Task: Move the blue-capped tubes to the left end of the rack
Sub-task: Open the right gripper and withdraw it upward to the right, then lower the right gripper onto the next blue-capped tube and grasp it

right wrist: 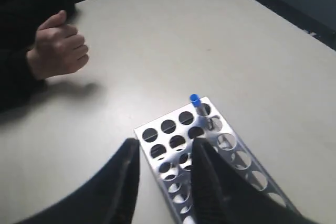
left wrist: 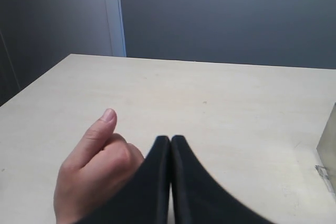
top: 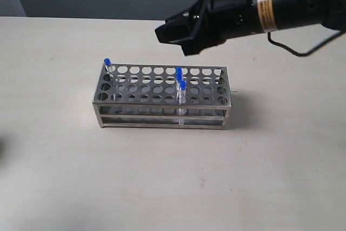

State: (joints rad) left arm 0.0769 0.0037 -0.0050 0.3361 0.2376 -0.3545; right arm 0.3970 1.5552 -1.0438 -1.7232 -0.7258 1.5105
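The steel rack [top: 151, 105] stands mid-table. One blue-capped tube [top: 107, 63] sits in its far left corner hole. Two more blue-capped tubes [top: 179, 72] [top: 183, 86] stand close together right of the middle; a fourth does not show. My right gripper [top: 173, 41] hovers open and empty above and behind the rack. In the right wrist view this gripper [right wrist: 165, 148] looks down over the rack, at whose far end [right wrist: 137, 129] the corner tube [right wrist: 195, 99] stands. My left gripper [left wrist: 170, 140] is shut with nothing in it, low over bare table, away from the rack.
A person's fist [left wrist: 94, 166] rests on the table right beside my left gripper; the same fist [right wrist: 58, 48] and a dark sleeve show beyond the rack in the right wrist view. The rack's corner [left wrist: 326, 153] shows at the edge of the left wrist view.
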